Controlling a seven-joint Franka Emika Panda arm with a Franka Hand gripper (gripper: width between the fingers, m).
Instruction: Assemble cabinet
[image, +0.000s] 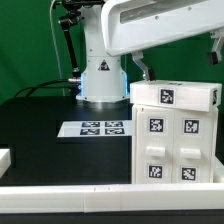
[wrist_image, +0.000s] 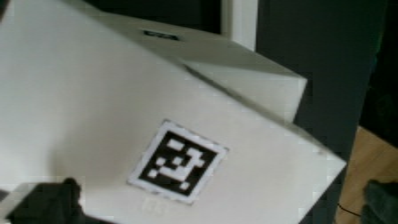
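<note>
Hovering with fingers spread wide over the cabinet (image: 173, 135), pincer (wrist_image: 196, 215) empty, two dark fingertips (wrist_image: 50, 203) showing in the wrist view beside a tagged white face. Standing upright on the black worktop (image: 45, 115) at the exterior view's right, near the marker board (image: 96, 129). Bordered in front by a white rail (image: 100, 201).

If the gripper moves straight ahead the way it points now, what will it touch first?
Most likely the cabinet: its white tagged face fills the wrist view just ahead of the open gripper. How near it is cannot be judged.
</note>
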